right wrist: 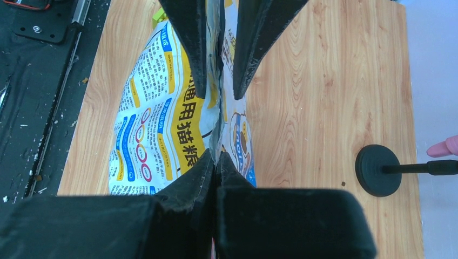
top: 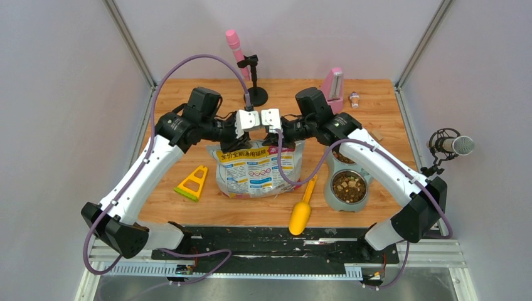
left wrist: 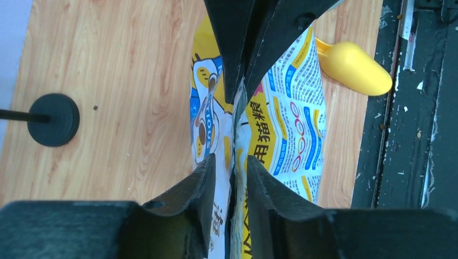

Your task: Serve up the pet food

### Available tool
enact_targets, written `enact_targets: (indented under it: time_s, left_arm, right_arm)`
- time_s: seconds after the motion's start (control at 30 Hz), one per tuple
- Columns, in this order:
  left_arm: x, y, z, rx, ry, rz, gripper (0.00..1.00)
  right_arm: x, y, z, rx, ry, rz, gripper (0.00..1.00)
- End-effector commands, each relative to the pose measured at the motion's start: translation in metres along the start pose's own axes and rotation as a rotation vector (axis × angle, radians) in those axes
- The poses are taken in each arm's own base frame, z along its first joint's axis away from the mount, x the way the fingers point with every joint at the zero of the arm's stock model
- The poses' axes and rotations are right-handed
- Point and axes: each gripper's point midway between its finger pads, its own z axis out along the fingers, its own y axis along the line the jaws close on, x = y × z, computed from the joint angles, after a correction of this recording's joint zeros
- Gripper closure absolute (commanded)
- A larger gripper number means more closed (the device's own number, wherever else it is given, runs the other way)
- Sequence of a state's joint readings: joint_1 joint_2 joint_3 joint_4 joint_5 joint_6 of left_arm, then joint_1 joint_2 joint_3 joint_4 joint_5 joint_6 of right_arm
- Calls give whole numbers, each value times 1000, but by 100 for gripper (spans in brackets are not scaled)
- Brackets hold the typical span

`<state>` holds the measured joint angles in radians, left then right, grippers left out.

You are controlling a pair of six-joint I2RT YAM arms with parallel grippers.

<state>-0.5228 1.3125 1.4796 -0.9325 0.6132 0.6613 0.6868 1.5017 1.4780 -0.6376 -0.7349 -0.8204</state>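
Note:
The printed yellow, white and blue bag [top: 257,170] stands upright mid-table; any kibble inside it is hidden. Brown pet food [top: 349,186] fills the near steel bowl on the right. My right gripper [top: 274,132] is shut on the bag's top edge, its fingers pressed together on the seam in the right wrist view [right wrist: 216,156]. My left gripper [top: 243,128] straddles the same top edge. Its jaws stand slightly apart with the thin seam between them in the left wrist view [left wrist: 231,159]. The yellow scoop [top: 301,210] lies in front of the bag, to its right.
A grey double-bowl feeder [top: 331,194] stands right of the bag, its far bowl partly under my right arm. A yellow triangular clip [top: 193,183] lies to the left. A pink microphone on a black stand, a pink metronome [top: 334,84] and a small bottle [top: 354,98] stand at the back.

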Motion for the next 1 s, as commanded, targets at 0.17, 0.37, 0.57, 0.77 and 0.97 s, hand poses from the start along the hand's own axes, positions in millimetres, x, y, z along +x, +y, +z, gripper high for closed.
enact_targets:
  time_s: [0.17, 0.37, 0.57, 0.77, 0.97]
  left_arm:
    - [3, 2, -3, -11, 25, -1, 100]
    - [9, 0, -12, -34, 56, 26, 89]
    - [29, 12, -25, -127, 173, 34, 55]
    - [35, 11, -40, -178, 194, 30, 100]
    - [42, 15, -52, -231, 239, 52, 51]
  right_arm:
    - [-37, 0, -16, 26, -89, -79, 100]
    - [-37, 1, -18, 36, -84, -76, 100]
    - [-38, 0, -20, 46, -80, -65, 100]
    - [-40, 0, -20, 45, -84, -62, 100]
    - [-39, 0, -22, 54, -78, -58, 100]
